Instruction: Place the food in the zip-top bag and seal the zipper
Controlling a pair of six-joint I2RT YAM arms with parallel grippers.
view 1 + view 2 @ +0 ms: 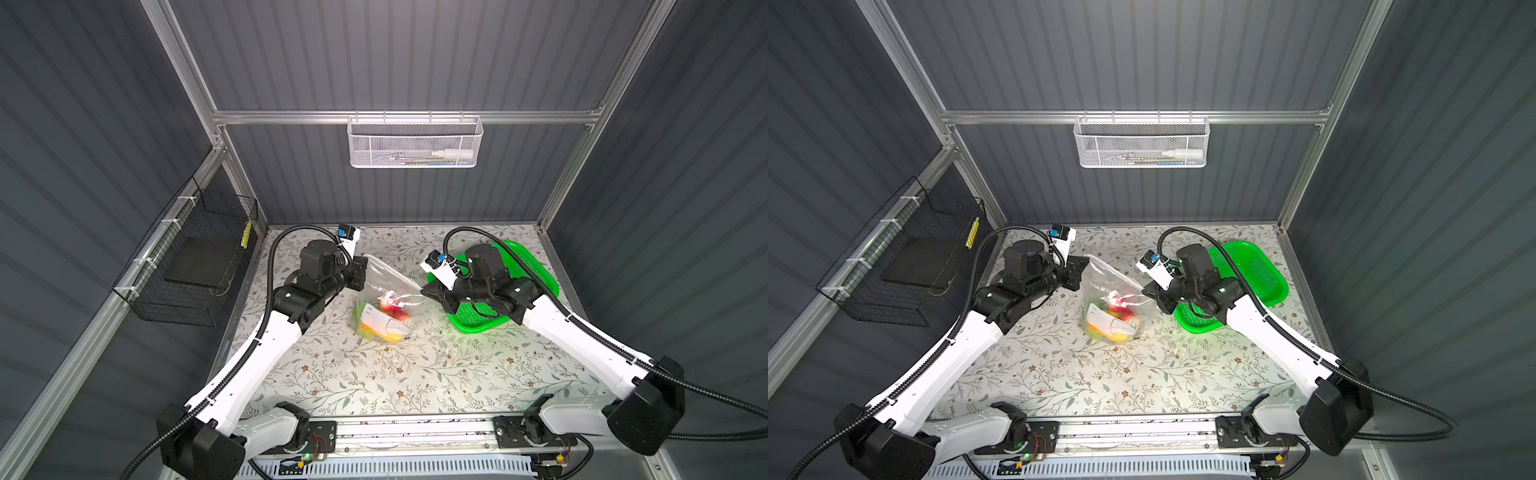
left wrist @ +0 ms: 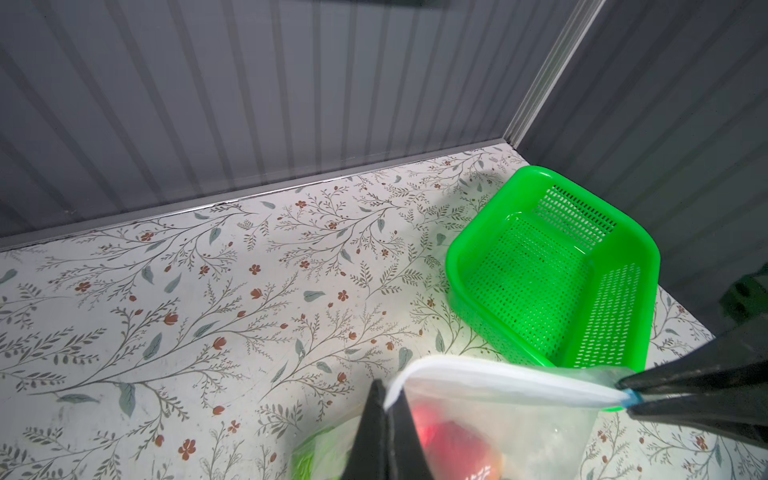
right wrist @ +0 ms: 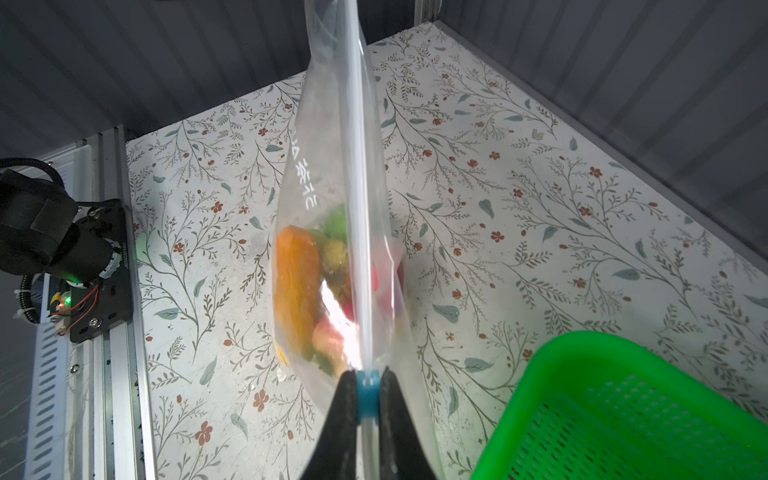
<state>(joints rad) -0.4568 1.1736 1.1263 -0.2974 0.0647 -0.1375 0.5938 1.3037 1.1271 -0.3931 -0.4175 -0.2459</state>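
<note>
- Clear, thin plastic bag is held up by its top edge over the middle of the tabletop, nearer the far edge. Whether its loaded bottom rests there cannot be told.
- Food, in orange, green, red and yellow, sits bunched at the bag's bottom. The basket by the far right corner is empty.
- Left gripper is pressed together on one end of the zipper strip. Right gripper pinches the blue slider at the other end.
- Handling, judged: the film is soft, slick and crinkly, with no stiffness of its own. The load is light but sits low and could swing. The stiffer strip and the slider are the sound places to hold, since bare film would likely slip.
- Views: the right wrist view shows the strip as one closed line running from the slider. The left wrist view best shows the basket's bare floor. Both top views show the bag stretched between the arms, but the slider cannot be made out there.
</note>
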